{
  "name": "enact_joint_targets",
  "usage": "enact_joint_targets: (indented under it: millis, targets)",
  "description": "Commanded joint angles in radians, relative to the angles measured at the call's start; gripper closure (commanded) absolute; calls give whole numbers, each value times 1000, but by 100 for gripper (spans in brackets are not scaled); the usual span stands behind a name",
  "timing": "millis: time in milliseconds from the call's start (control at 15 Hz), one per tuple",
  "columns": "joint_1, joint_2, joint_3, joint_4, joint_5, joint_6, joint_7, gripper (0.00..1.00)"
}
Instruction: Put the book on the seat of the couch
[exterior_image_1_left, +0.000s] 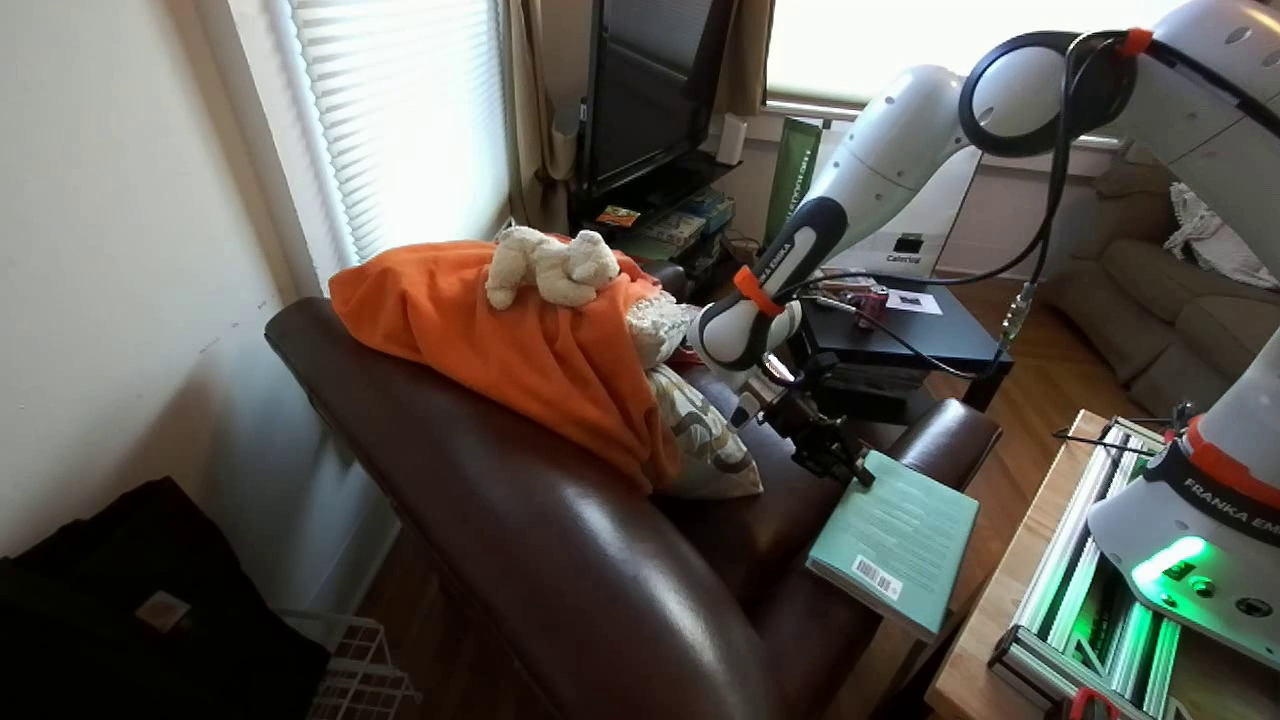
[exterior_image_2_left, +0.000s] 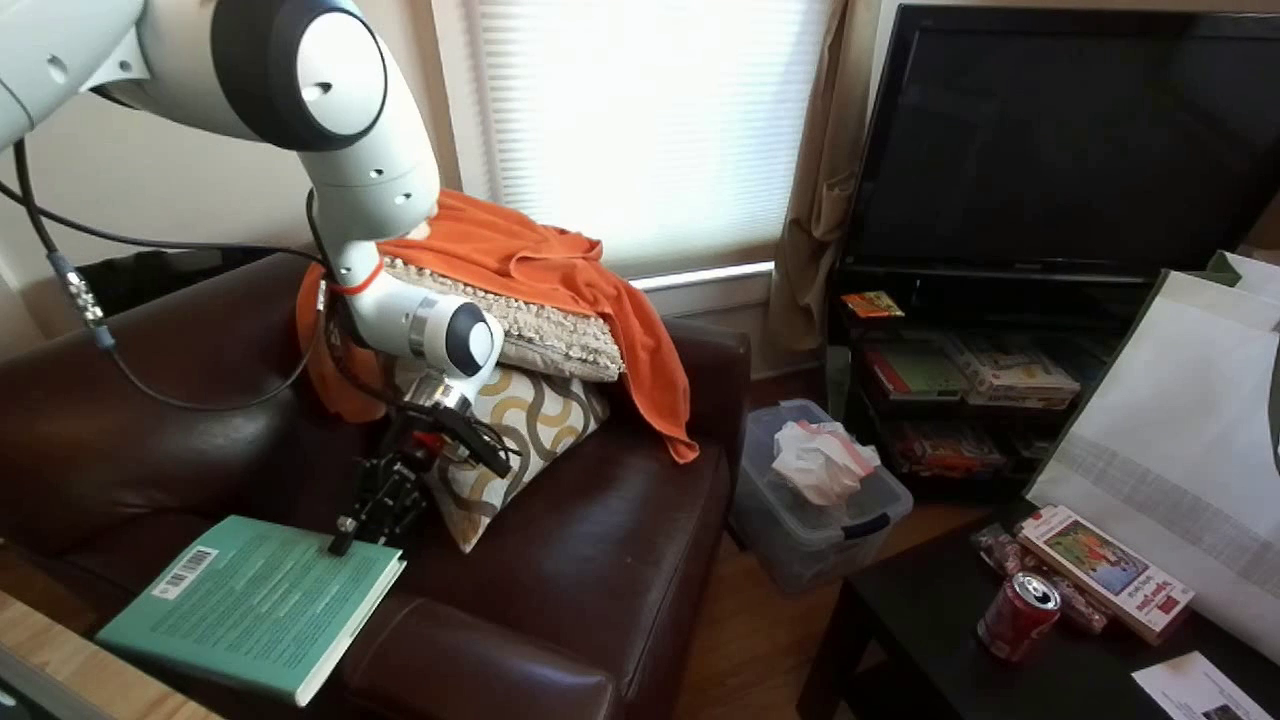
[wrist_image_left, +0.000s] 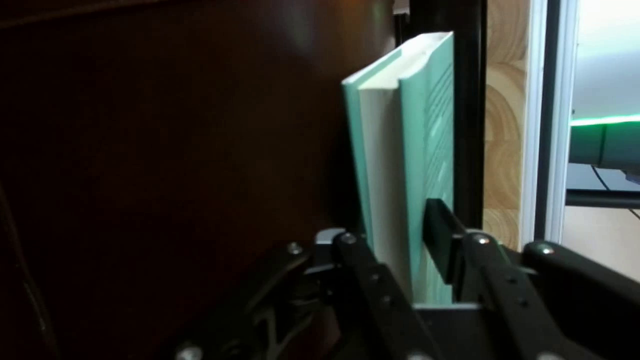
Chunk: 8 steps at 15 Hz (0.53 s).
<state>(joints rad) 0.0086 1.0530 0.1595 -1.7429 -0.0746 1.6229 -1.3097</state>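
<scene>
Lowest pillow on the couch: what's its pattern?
The lowest pillow has curving mustard and grey-brown bands on off-white, showing best in an exterior view.

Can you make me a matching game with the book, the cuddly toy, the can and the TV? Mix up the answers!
Column one
1. Book
2. Toy
3. Can
4. TV

Column two
A. On the black table
B. Dark, no picture on it
C. In the gripper
D. On the orange blanket

Right pairs: 1-C, 2-D, 3-A, 4-B
</scene>
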Motion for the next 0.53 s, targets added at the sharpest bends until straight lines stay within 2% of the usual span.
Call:
enact_joint_targets:
  millis: [0,67,267,467]
  targets:
    - [-38,-105,25,-129,-33,69,-62,91]
    - [-56,-130,28,-137,-26,47,-101,94]
    - [-122,-205,25,-149,-1,-19,-236,94]
    - [-218,-265,0,-114,74,-82,-347,93]
